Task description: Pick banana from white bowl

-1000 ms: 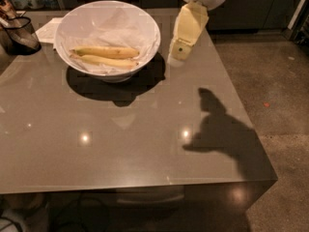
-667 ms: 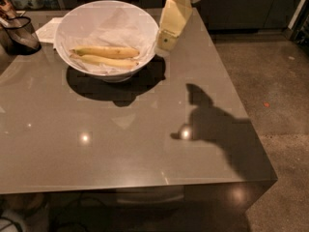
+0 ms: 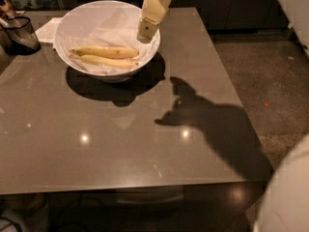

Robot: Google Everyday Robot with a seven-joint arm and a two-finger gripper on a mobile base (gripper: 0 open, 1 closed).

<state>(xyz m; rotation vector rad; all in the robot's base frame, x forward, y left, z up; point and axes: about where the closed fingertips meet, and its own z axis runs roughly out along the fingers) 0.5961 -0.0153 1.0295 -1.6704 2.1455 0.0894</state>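
Observation:
The white bowl (image 3: pixel 67 25), lined with crumpled white paper, stands at the far left of the grey table. Two bananas lie side by side in it. The banana (image 3: pixel 102 51) with the deeper yellow and greenish tinge is the farther one. A paler banana (image 3: pixel 109 62) lies just in front of it. My cream-coloured gripper (image 3: pixel 145 36) hangs pointing down over the bowl's right rim, above and to the right of the bananas' right ends. It holds nothing that I can see.
A dark mesh basket (image 3: pixel 19 33) stands at the far left edge, with white paper (image 3: pixel 49 29) on the table behind the bowl. The table's right edge (image 3: pixel 231 86) drops to a concrete floor. The arm's shadow (image 3: pixel 212 124) falls on the table's right half.
The gripper has moved left from beside the bowl to over its right rim. Its shadow has shifted left too. The bananas have not moved.

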